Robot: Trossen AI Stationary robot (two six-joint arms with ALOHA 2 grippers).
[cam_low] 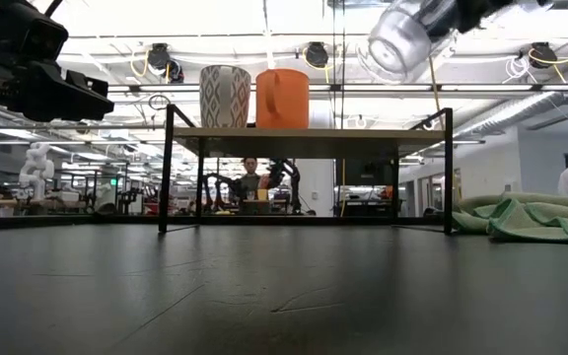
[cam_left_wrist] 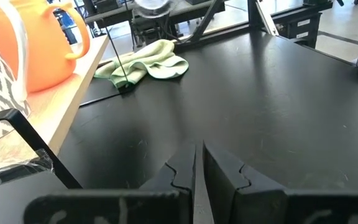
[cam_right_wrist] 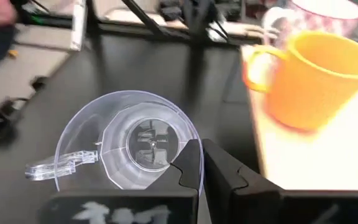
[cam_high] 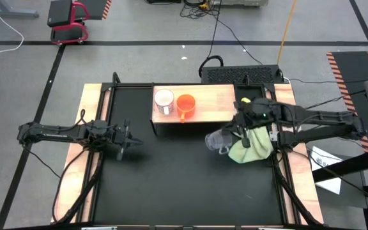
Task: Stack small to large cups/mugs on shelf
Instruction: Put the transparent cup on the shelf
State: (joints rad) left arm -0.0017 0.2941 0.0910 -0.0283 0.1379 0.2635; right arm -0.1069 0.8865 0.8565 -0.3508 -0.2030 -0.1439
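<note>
The white patterned mug (cam_high: 164,101) and the orange mug (cam_high: 185,105) stand side by side on the light-wood shelf (cam_high: 216,102); both also show in the low view (cam_low: 225,96) (cam_low: 282,98). My right gripper (cam_high: 234,135) is shut on the clear cup (cam_high: 217,142), in the air off the shelf's near right corner. In the low view the cup (cam_low: 402,37) is higher than the mugs' tops. My left gripper (cam_high: 130,142) is shut and empty over the table's left part, near the shelf's left end. My right gripper pinches the clear cup's wall at the rim (cam_right_wrist: 193,140), one finger (cam_right_wrist: 188,167) inside the mouth and the other outside. The cup is lifted clear and lies tilted on its side, its base (cam_low: 394,51) pointing away from the gripper and its clear handle (cam_right_wrist: 55,168) on the far side from the fingers.
A yellow-green cloth (cam_high: 251,145) lies crumpled on the table under my right arm, near the shelf's right end; it also shows in the low view (cam_low: 526,217). The shelf's right half (cam_high: 219,96) is bare wood. Black shelf legs (cam_low: 167,168) stand at its corners.
</note>
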